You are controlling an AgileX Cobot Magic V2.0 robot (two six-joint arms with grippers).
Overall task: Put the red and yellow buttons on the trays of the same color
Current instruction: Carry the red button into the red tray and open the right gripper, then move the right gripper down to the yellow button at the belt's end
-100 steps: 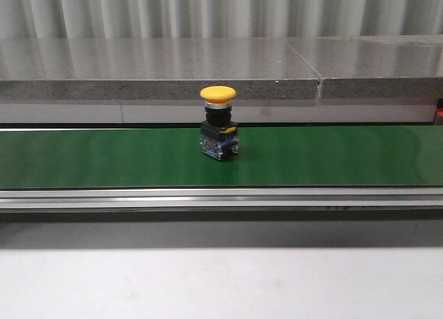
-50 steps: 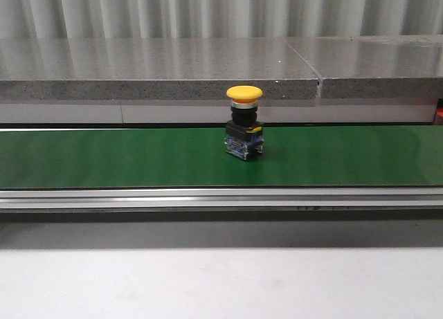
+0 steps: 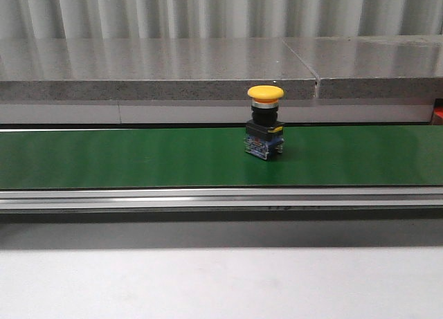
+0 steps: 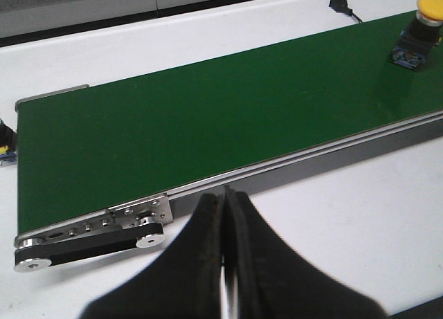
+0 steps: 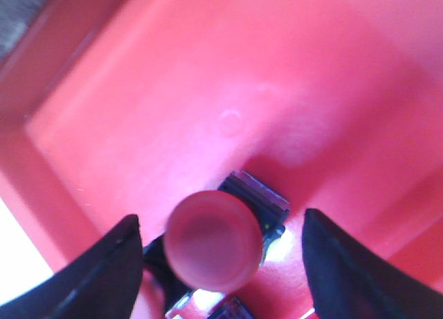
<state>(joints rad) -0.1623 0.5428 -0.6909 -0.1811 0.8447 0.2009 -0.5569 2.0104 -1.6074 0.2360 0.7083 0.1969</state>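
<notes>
The right gripper hangs over the red tray with its fingers spread wide, one on each side of the red button. Neither finger touches the button; there is a gap on both sides, so the gripper holds nothing. The button stands upright on the tray floor, cap up, with its clear and blue base showing just beyond the cap. A tray wall runs close by on one side, and the floor past the button is open.

The left gripper has its fingers pressed together with only a thin seam between them, and nothing is held. It hovers over the white table just short of the near rail of the belt, close to the belt's roller end.

The yellow button stands upright on the green belt, right of the middle in the front view and nearer the far edge than the near rail. Green surface lies open all around it, with long clear stretches to left and right. Behind the belt runs a grey stone ledge. In the left wrist view the button sits at the far end of the belt, well apart from the left gripper.
</notes>
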